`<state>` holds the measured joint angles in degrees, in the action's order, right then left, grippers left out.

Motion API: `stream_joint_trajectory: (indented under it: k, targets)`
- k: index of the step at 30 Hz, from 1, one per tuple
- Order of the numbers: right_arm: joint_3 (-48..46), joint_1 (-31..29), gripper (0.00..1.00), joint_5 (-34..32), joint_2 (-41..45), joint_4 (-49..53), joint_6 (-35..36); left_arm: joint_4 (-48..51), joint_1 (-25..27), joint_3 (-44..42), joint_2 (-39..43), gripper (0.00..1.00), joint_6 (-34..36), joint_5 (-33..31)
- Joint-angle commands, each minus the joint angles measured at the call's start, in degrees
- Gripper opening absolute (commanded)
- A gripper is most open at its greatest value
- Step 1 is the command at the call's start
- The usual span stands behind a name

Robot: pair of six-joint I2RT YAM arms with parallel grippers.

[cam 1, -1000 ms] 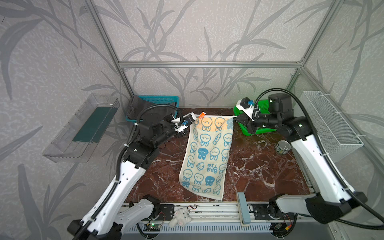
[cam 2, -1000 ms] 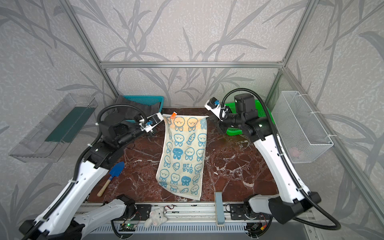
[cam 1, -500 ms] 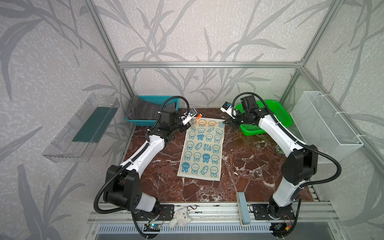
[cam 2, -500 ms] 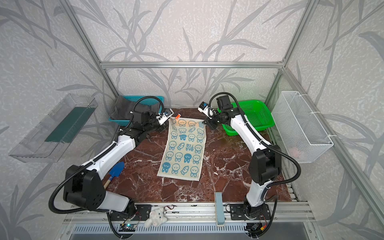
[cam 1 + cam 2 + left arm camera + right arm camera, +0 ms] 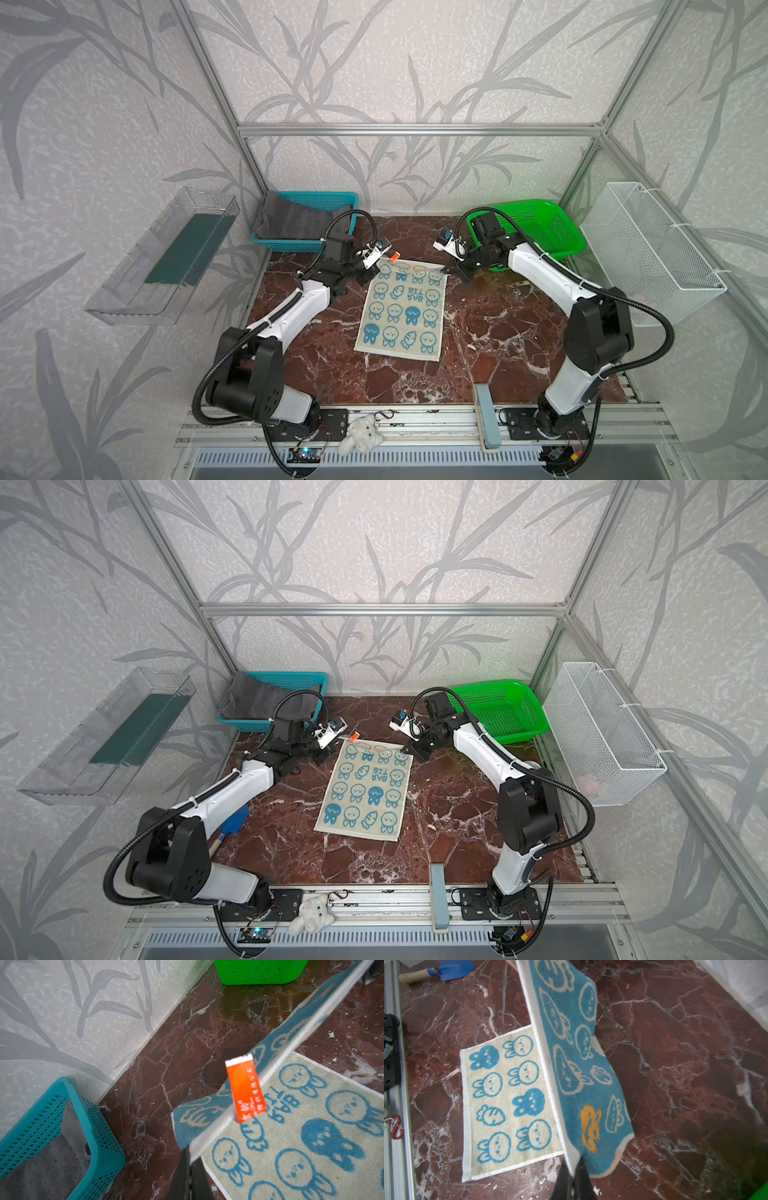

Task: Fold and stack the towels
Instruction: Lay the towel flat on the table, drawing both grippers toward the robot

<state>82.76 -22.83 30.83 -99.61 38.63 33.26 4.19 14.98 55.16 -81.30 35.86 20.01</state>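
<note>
Left gripper (image 5: 372, 269) and right gripper (image 5: 451, 271) each clamp a top corner of the bunny towel (image 5: 401, 316), mid-frame, mostly flat on the table (image 5: 498, 332). No fold looks made; the grey towel (image 5: 286, 220) waits upper left.

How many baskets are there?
4: a teal basket at the back left, a green basket at the back right, a white wire basket on the right wall, a wire basket on the left wall. None looks hidden.

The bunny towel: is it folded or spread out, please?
Spread: bunny towel lies flat on table; left gripper and right gripper hold its far corners up.
</note>
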Motion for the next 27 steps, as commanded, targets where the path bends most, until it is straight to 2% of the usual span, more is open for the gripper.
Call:
stream_joint_trajectory:
  k: [1, 6, 9, 19, 27]
  targets:
    - [-2.05, -1.96, 0.0, -0.55, 5.57, 3.14, 1.56, 5.76, -0.02, -2.29, 6.31, 0.0, -1.11, -0.93]
    - [-6.42, -5.85, 0.0, -3.02, 8.44, 5.5, 0.37, 12.58, 0.64, -6.43, 13.61, 0.0, -1.01, -2.75]
    - [-8.66, -7.54, 0.0, -3.64, 9.73, 5.84, -1.2, 13.48, 1.12, -9.29, 16.91, 0.0, -2.12, -4.08]
    - [-15.13, -14.52, 0.0, -7.31, 11.37, 8.29, -4.23, 14.42, 5.29, -19.2, 23.34, 0.0, -3.87, -8.73]
    - [-18.3, -19.28, 0.01, -7.83, 11.81, 9.3, -7.06, 16.68, 7.15, -22.22, 26.4, 0.0, -6.33, -9.56]
